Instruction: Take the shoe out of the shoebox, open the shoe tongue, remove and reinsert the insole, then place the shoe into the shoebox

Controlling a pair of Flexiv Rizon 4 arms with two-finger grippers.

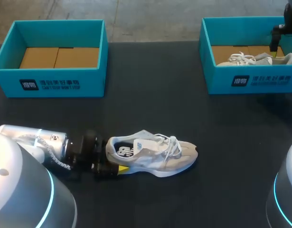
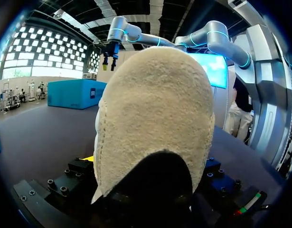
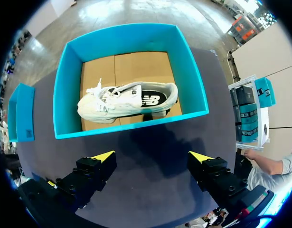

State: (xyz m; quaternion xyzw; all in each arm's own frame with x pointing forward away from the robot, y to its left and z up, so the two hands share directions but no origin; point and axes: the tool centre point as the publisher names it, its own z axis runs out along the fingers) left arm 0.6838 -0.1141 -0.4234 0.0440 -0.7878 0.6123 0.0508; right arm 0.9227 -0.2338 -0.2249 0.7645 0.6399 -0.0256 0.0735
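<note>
A white and grey shoe [image 1: 153, 153] stands on its sole on the dark table, toe pointing right. My left gripper [image 1: 115, 162] is at its heel, open, with one yellow tip showing on the near side. In the left wrist view the beige heel [image 2: 153, 114] fills the space between the fingers of the left gripper [image 2: 148, 166]; I cannot see whether they touch it. My right gripper [image 3: 153, 156] hangs open and empty above the right teal shoebox [image 3: 131, 127], which holds a second white shoe [image 3: 127, 102]. The head view shows the right gripper [image 1: 277, 42] over that box [image 1: 250, 80].
An empty teal shoebox [image 1: 51, 78] with a cardboard floor stands at the back left. The second shoe [image 1: 255, 59] lies in the back right box. Open dark tabletop [image 1: 155, 104] stretches between the boxes and the shoe.
</note>
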